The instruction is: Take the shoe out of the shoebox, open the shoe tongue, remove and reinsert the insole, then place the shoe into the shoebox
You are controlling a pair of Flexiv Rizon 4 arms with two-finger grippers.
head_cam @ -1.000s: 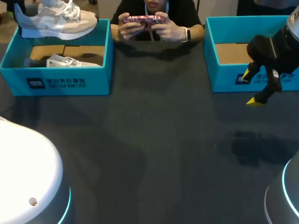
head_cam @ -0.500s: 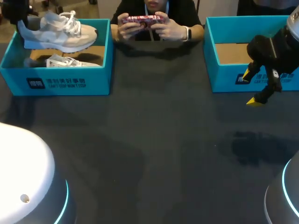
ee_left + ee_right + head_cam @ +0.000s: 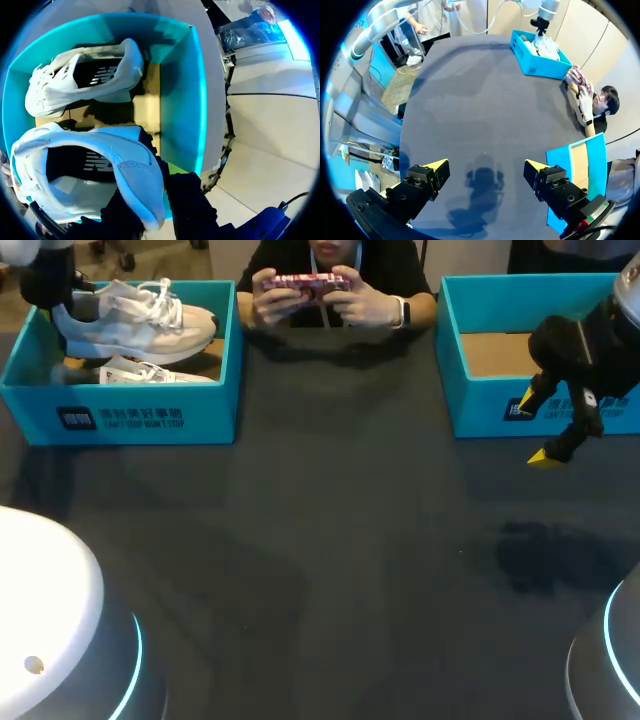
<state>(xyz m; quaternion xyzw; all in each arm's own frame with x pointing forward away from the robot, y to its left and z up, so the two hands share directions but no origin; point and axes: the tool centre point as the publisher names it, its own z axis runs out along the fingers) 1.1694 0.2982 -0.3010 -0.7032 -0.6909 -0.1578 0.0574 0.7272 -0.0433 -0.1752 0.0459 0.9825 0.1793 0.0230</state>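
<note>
A white sneaker [image 3: 135, 320] hangs heel-up over the teal left shoebox [image 3: 120, 418], its toe pointing right. My left gripper [image 3: 47, 290] is shut on its heel. In the left wrist view the dark fingers [image 3: 192, 210] clamp the heel collar of the held sneaker [image 3: 85, 170], and one yellow tip shows. A second white sneaker [image 3: 150, 372] lies on the cardboard floor of the box, also seen under the held one as the lower sneaker [image 3: 85, 80]. My right gripper [image 3: 540, 430] hovers open and empty in front of the right teal box [image 3: 480, 405].
The right teal box [image 3: 575, 170] shows only its cardboard floor. A person's hands [image 3: 310, 295] hold a phone at the table's far edge, between the two boxes. Dark tabletop [image 3: 330, 540] spreads across the middle and front.
My left arm has lowered the held sneaker toward the left shoebox and shifted it slightly right. The right arm has not moved.
</note>
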